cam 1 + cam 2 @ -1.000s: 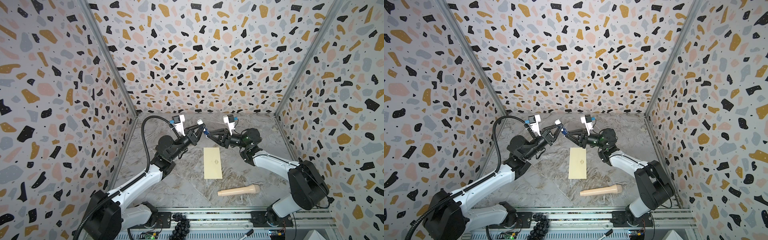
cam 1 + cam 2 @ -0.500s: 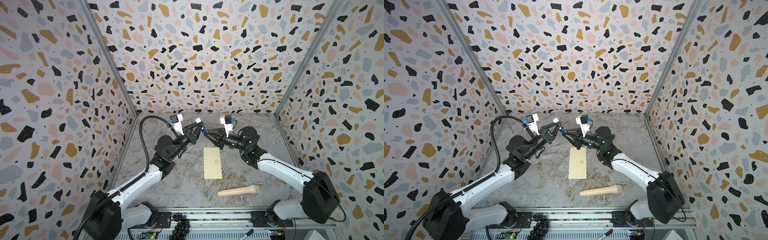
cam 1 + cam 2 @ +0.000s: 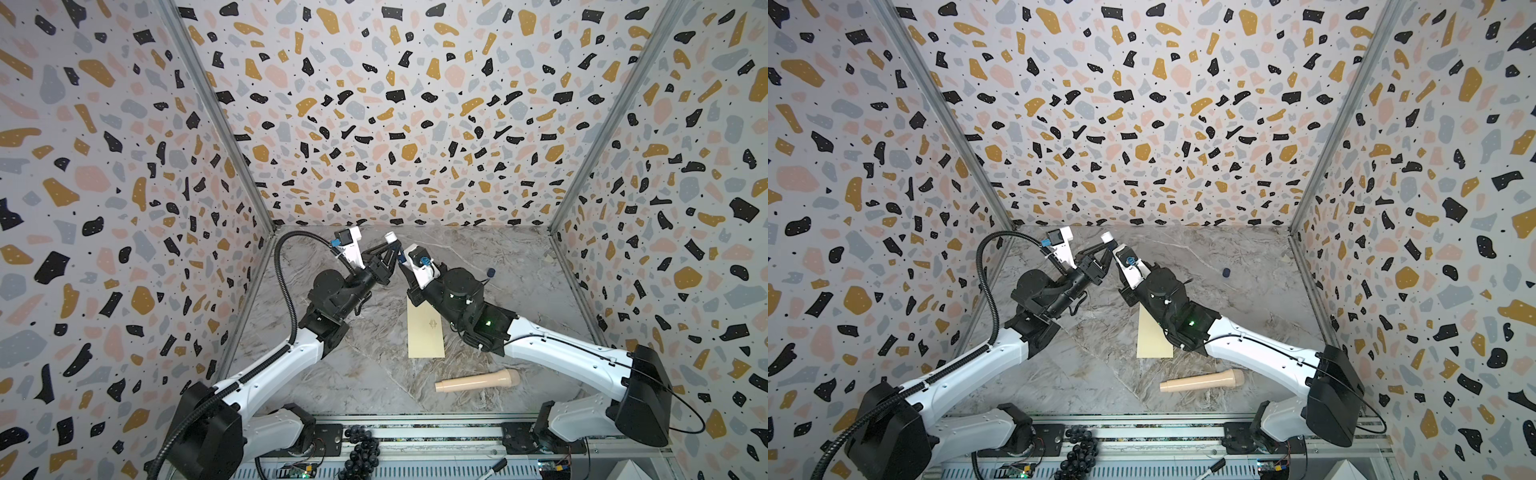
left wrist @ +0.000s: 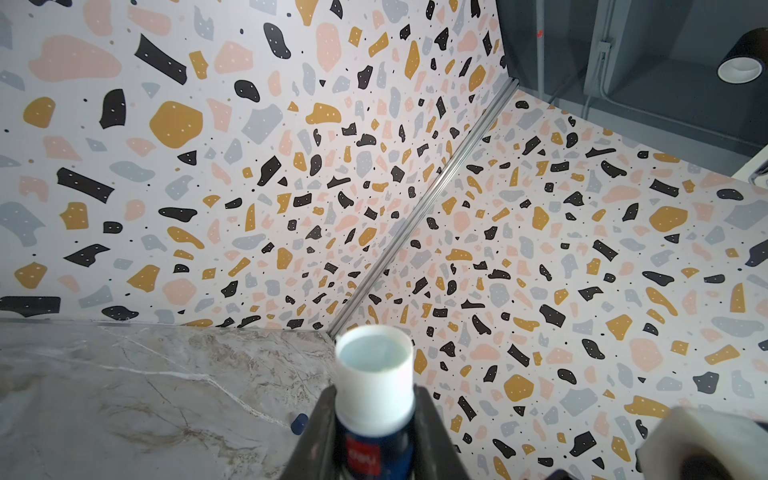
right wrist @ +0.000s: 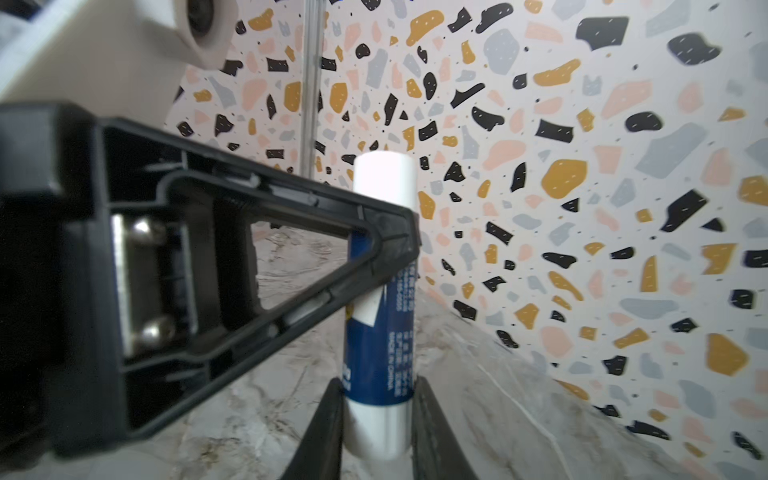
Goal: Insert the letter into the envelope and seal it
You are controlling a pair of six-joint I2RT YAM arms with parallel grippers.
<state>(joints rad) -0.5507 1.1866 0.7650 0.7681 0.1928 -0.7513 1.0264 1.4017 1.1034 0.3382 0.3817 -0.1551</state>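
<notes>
1. Right wrist view: the right gripper (image 5: 376, 409) pinches the glue stick (image 5: 380, 340) at its base; the left gripper (image 4: 374, 422) clamps it higher up.
2. Both arms meet, raised above the table's (image 3: 365, 374) far end.
3. Flat below lies the envelope (image 3: 424, 338); the right arm (image 3: 561, 353) now covers its far corner, which was clear a second ago.

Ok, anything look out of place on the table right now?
Only a small dark blue cap lying loose on the table toward the back right, apart from the open glue stick. The envelope lies flat.
</notes>
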